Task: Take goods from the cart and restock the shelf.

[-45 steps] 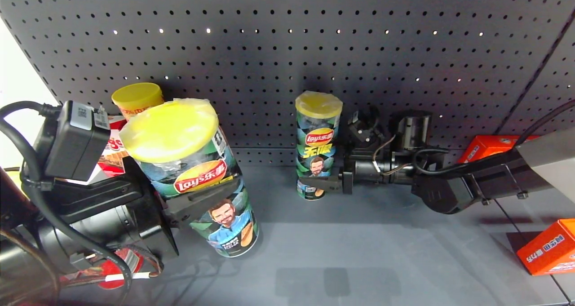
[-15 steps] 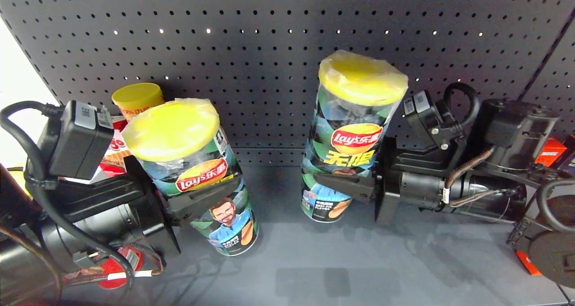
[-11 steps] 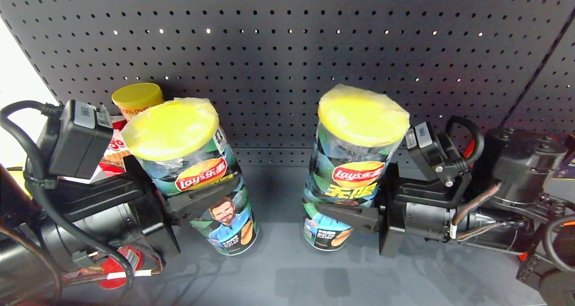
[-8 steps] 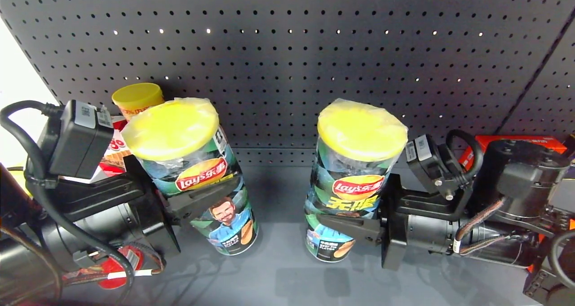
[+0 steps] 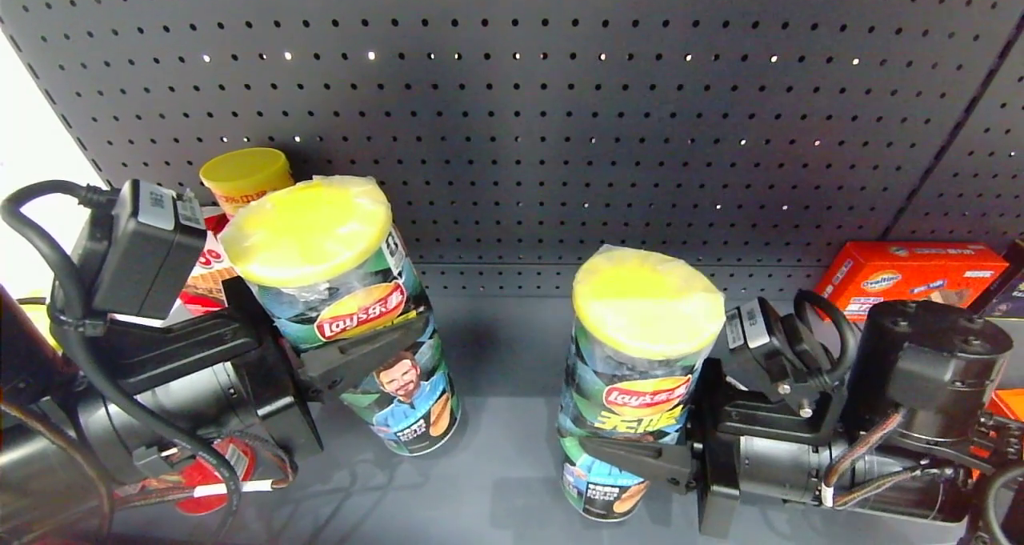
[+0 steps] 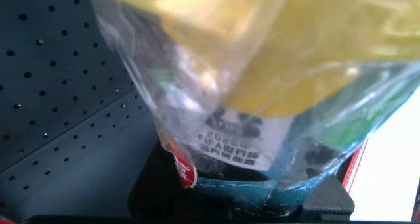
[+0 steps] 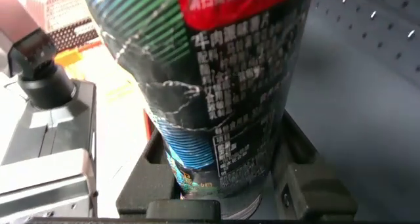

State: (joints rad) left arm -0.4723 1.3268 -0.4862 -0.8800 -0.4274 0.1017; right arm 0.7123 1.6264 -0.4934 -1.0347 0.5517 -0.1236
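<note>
Two chip cans with yellow lids and green-blue labels are each held in a gripper over the grey shelf board. My left gripper is shut on the left can, which leans to the left with its base low near the board. The left wrist view looks onto the same left can, its lid under clear wrap. My right gripper is shut on the right can, which is upright near the shelf's front. The right wrist view sees the right can between the jaws.
A third yellow-lidded can stands at the back left beside a red-and-white packet. An orange box lies at the back right. The black pegboard closes the back. Bare shelf lies between the two held cans.
The right arm lifted its can from the back of the shelf, then drew it forward and lower toward the shelf's front. The left arm and its can stayed put.
</note>
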